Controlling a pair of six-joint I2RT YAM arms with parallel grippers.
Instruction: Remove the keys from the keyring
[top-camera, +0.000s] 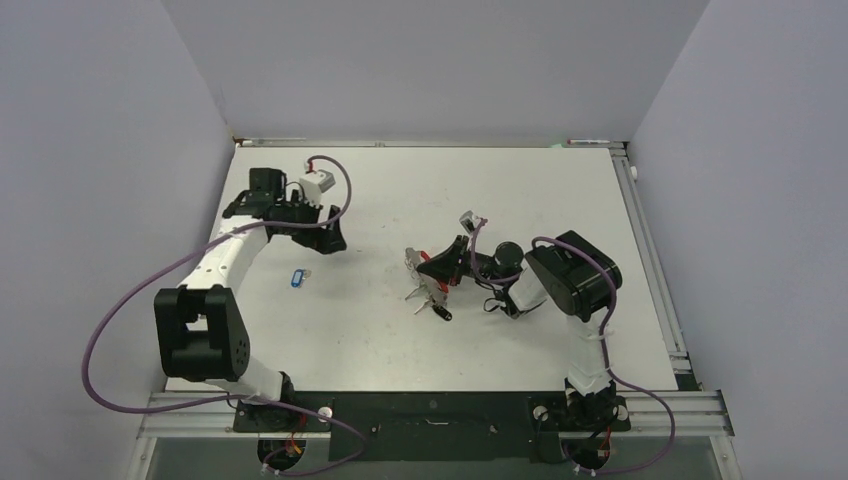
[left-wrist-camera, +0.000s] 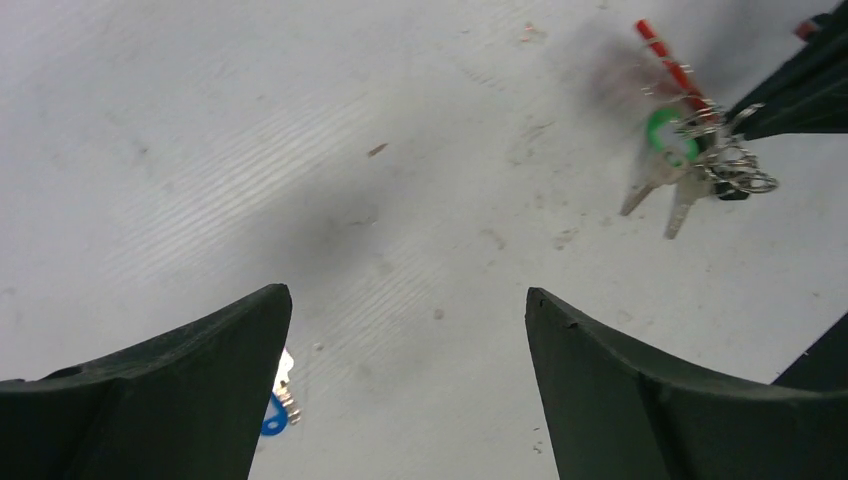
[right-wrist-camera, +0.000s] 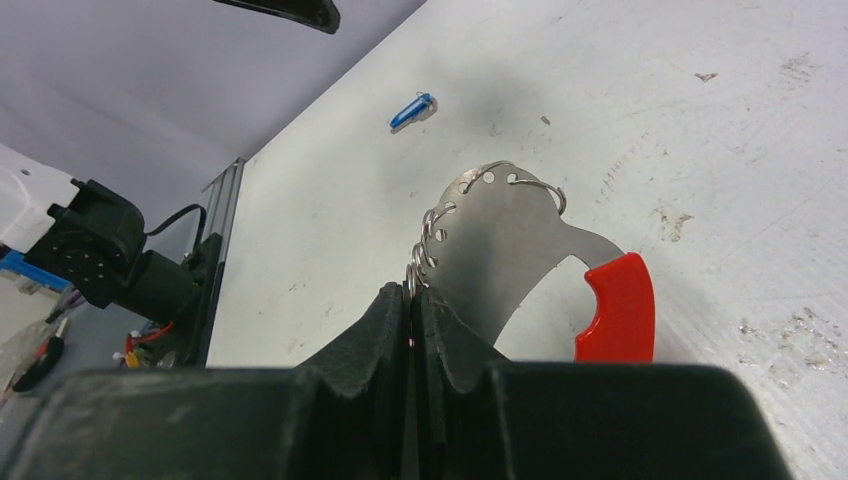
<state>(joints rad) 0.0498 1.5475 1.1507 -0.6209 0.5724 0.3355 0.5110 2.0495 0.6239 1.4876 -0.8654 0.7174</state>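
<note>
Your right jaws are closed on the keyring (right-wrist-camera: 500, 240), pinching its grey metal edge where small wire loops (right-wrist-camera: 432, 232) thread through the holes. The bright red arc (right-wrist-camera: 620, 305) sticks out to one side of the grip. From the overhead camera the keyring sits near the middle of the tabletop (top-camera: 450, 190), at the tip of your right arm (top-camera: 560, 275), with a bunch of keys (top-camera: 427, 297) hanging from it. Your left wrist view shows that bunch at the upper right: a green-headed key (left-wrist-camera: 653, 135) with two silvery keys (left-wrist-camera: 685, 205) fanned downward beside it. You cannot tell whether their tips touch the tabletop. Your left jaws are open, the fingers (left-wrist-camera: 150, 400) spread wide above the tabletop and well apart from the keyring. A blue key (top-camera: 296, 278) tag lies by itself on the tabletop, off the keyring and near your left jaws; the left wrist view catches it just beside the inner edge of one finger
</note>
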